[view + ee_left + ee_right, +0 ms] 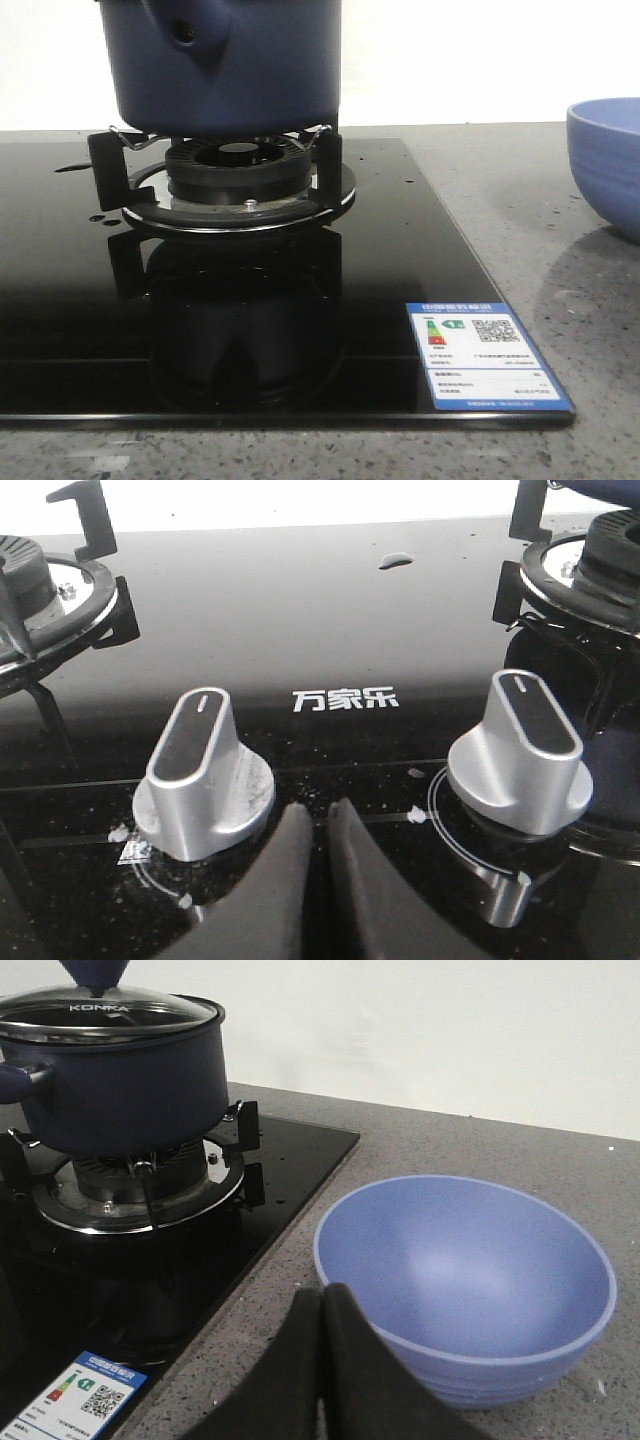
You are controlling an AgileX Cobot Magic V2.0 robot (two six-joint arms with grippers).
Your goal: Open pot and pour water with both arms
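Observation:
The dark navy pot (225,65) stands on the burner grate (230,165) of the black glass hob; its handle mount with a small round hole faces me. In the right wrist view the pot (120,1080) carries a glass lid (105,1015) with a navy knob. My right gripper (322,1300) is shut and empty, over the grey counter beside the light blue bowl (465,1280). My left gripper (318,815) is shut and empty, just above the hob between two silver knobs (200,775) (522,755). Neither gripper shows in the front view.
The blue bowl (608,160) sits on the speckled counter right of the hob. A second burner (40,590) lies at the hob's other end. An energy label (482,350) is stuck to the hob's front right corner. Water drops (397,560) dot the glass.

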